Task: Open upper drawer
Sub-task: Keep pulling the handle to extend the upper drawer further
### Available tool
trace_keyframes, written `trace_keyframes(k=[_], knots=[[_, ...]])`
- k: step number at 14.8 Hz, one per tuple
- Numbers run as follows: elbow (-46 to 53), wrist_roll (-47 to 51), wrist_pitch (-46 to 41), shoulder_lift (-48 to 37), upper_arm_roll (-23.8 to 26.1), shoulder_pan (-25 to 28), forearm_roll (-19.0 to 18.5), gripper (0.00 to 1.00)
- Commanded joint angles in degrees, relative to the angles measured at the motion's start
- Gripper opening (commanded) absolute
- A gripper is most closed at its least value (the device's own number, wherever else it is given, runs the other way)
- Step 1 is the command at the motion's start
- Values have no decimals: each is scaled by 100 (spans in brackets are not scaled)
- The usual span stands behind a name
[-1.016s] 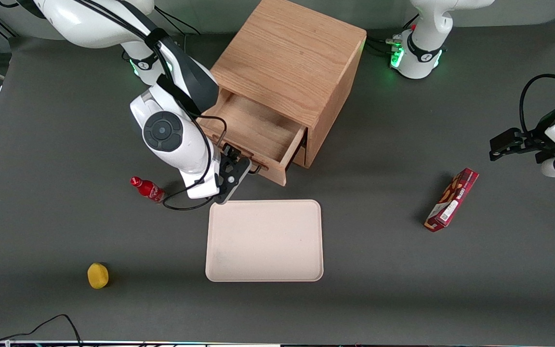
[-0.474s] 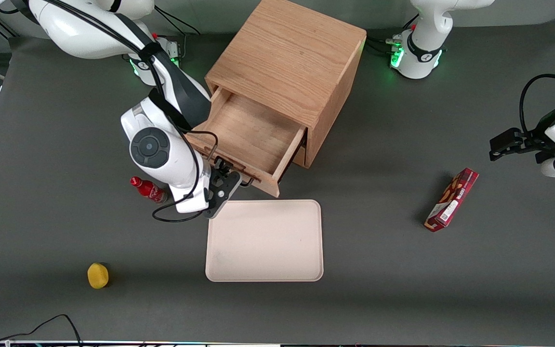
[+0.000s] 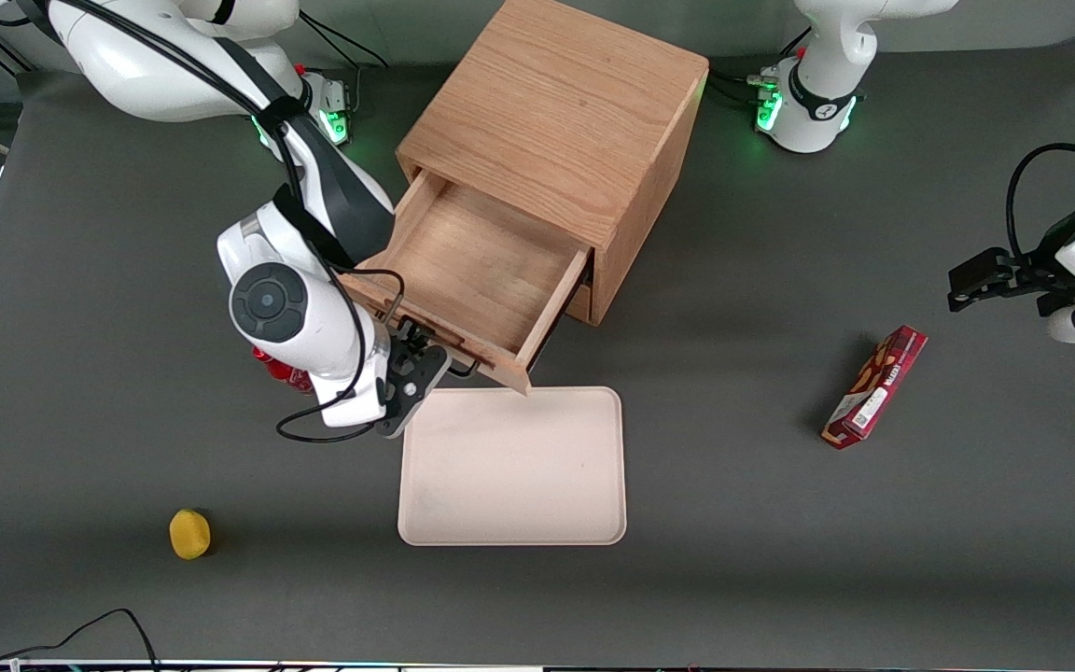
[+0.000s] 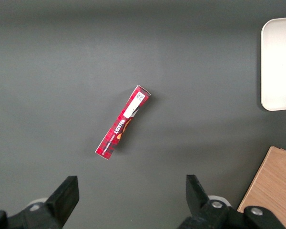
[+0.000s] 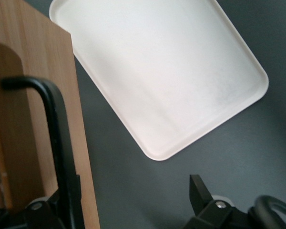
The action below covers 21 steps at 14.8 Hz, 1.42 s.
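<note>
nearest the front camera, on the grey table point(image 3: 780, 579), a small yellow object point(image 3: 189, 534) lies toward the working arm's end. farther in, near the middle, sits a cream tray point(image 3: 511, 465), flat, with nothing on it. a red box point(image 3: 874, 386) lies well apart from it, toward the parked arm's end.

just past the tray's farther rim is the gripper point(image 3: 425, 357), at the front of the drawer point(image 3: 472, 266). in the wrist view its fingers point(image 5: 200, 193) are spread wide, not clenched; the black handle point(image 5: 57, 133) runs close beside one finger, and the gap between the fingers is otherwise unfilled. whether that finger touches the bar cannot be told.

a red bottle point(image 3: 269, 366) shows beside the gripper, mostly hidden under the arm's wrist.

the drawer is pulled well out of the cabinet point(image 3: 561, 112), its bare wood floor in plain sight with nothing inside. one corner of its front reaches the tray's rim as seen from the front. the cabinet stands farthest back, set at an angle to the table's edge.
</note>
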Motion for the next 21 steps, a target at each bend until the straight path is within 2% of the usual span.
trace_keyframes(k=[1, 18, 21], knots=[[404, -208, -18, 212, -55, -3, -145, 100], [940, -760, -45, 335, -389, -56, -137, 100], [1082, -796, -342, 335, -398, -56, -110, 100]])
